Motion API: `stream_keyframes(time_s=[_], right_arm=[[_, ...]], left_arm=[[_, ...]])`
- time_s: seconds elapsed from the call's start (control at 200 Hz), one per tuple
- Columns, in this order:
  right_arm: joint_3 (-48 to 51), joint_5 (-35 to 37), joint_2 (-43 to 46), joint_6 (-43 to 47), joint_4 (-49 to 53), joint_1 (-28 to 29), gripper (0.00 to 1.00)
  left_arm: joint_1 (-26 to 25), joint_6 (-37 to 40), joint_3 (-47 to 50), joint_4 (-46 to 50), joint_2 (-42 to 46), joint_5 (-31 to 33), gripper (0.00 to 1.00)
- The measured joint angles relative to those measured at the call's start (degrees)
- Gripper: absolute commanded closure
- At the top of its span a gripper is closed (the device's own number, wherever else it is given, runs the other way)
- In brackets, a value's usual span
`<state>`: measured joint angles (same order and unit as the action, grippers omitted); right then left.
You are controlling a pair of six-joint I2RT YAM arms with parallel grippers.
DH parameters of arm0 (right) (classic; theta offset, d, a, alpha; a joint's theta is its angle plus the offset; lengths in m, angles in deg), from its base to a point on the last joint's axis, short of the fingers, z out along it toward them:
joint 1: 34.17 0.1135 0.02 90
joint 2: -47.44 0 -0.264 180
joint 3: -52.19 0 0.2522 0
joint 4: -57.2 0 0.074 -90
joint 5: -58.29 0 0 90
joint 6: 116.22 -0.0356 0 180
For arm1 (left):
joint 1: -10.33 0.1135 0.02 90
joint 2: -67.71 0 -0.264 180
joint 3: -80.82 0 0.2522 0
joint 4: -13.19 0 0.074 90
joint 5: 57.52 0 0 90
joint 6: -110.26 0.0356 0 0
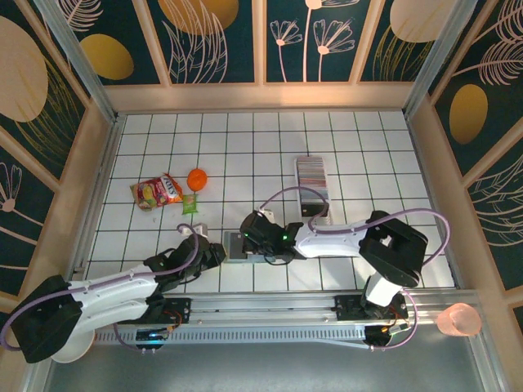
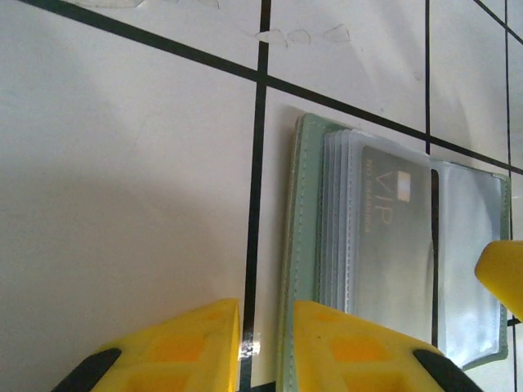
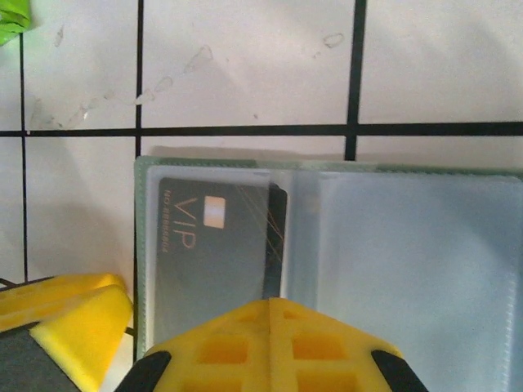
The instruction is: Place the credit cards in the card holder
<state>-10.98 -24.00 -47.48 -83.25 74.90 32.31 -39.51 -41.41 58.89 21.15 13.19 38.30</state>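
One card (image 3: 214, 245) sits in the open card holder (image 3: 409, 245), more credit cards (image 1: 313, 171) fill the far tray (image 1: 315, 206); right gripper (image 3: 270, 314) closed, left gripper (image 2: 265, 327) slightly apart.

Top looks down; wrists close, share card holder (image 3: 409, 261).

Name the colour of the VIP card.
Dark grey card with pale lettering; clearest in the right wrist view.
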Motion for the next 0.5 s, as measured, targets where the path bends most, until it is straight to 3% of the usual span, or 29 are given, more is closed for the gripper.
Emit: stream_keyframes(time_s=[0.5], right_arm=[[-0.42, -0.33, -2.78, -0.07, 0.22, 0.0, 1.0]], left_arm=[[0.0, 0.11, -0.52, -0.13, -1.22, 0.02, 0.77]])
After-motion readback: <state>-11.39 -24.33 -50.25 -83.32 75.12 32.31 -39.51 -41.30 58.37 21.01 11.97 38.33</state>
